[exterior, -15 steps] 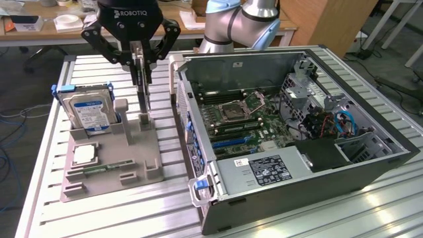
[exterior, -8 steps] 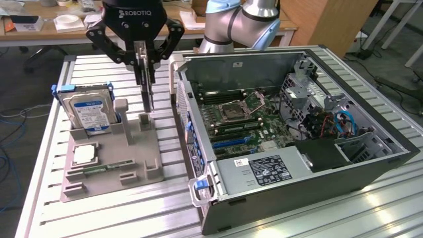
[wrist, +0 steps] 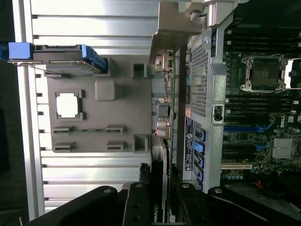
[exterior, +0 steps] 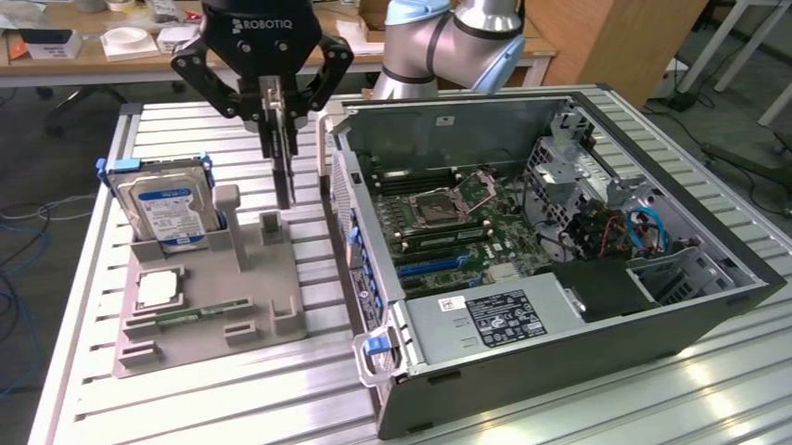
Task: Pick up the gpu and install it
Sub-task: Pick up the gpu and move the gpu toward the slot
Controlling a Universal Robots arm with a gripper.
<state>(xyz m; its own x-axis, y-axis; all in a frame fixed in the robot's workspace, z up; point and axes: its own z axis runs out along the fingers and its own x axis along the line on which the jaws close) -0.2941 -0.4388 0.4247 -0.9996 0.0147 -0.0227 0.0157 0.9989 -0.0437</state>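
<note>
Exterior view first: my gripper (exterior: 277,119) is clamped on the gpu (exterior: 285,171), fingers pinched on its upper edge. The card hangs upright and edge-on over the grey tray (exterior: 266,306). On the exterior view's left the hard drive (exterior: 167,209) stands in its blue frame at the tray's far corner. On the exterior view's right, just beside the card, the open case (exterior: 520,380) lies on its side with the motherboard (exterior: 452,227) showing. Wrist view now, looking down along the card: it runs thin between tray and case wall, silver bracket (wrist: 171,28) at its far end. Everything sits on the slatted table (exterior: 185,399).
</note>
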